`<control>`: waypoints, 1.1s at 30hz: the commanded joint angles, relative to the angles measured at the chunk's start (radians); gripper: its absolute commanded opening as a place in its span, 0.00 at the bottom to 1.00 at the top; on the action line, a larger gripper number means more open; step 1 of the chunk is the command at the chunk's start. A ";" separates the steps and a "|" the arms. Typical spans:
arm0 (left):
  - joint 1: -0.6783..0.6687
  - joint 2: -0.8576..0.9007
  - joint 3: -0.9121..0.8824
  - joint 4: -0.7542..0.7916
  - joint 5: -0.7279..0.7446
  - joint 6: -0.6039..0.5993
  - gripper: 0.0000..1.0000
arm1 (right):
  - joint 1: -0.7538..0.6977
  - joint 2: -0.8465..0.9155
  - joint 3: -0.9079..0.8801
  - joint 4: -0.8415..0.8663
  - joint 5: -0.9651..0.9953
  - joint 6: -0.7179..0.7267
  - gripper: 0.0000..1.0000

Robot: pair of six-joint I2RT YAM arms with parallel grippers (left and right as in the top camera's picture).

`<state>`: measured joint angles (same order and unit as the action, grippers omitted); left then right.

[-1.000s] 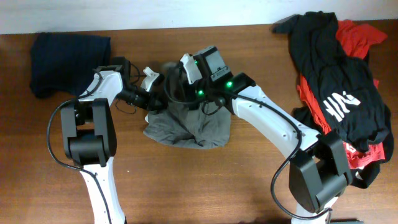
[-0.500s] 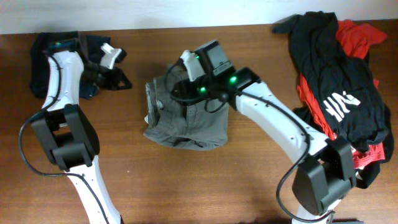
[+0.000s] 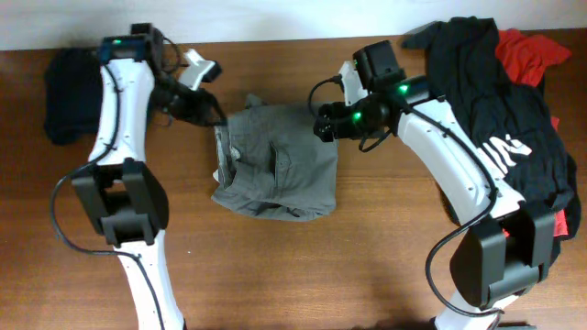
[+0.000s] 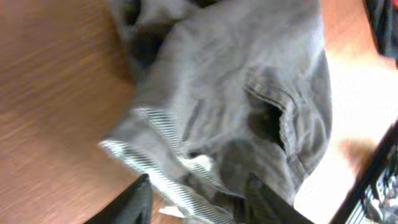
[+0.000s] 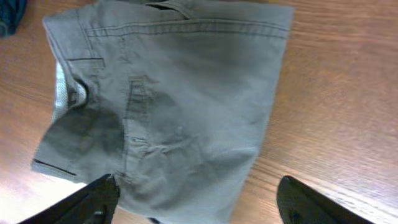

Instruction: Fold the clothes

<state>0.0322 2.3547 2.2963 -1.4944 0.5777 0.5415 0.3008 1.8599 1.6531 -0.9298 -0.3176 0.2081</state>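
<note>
Lying loose on the table: shorts

You see pale lining at their left edge. Left tool sits beside the upper-left corner, fingers parted, empty. Right tool near the upper-right corner, spread wide, empty.

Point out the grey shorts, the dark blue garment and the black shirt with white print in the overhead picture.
grey shorts (image 3: 275, 174): overhead view, the middle of the folded fabric.
dark blue garment (image 3: 66, 101): overhead view, its uncovered left part.
black shirt (image 3: 481, 92): overhead view, the plain fabric above its white print.
</note>
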 commanded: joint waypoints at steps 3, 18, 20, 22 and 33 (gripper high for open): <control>-0.014 0.009 -0.060 -0.021 -0.053 0.018 0.63 | -0.022 -0.021 0.002 -0.015 0.009 -0.061 0.92; -0.040 0.009 -0.393 0.259 0.031 -0.190 0.95 | -0.090 -0.021 0.002 -0.016 0.013 -0.070 0.98; -0.051 0.009 -0.426 0.309 0.032 -0.231 0.95 | -0.094 -0.021 0.002 -0.016 0.013 -0.070 0.98; -0.064 0.009 -0.452 0.348 0.032 -0.266 0.95 | -0.095 -0.021 0.002 -0.016 0.013 -0.070 0.98; -0.232 0.009 -0.531 0.531 0.032 -0.422 0.32 | -0.095 -0.021 0.002 -0.005 0.016 -0.069 0.98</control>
<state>-0.1307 2.3360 1.7958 -0.9783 0.6159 0.1581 0.2127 1.8599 1.6527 -0.9379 -0.3111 0.1493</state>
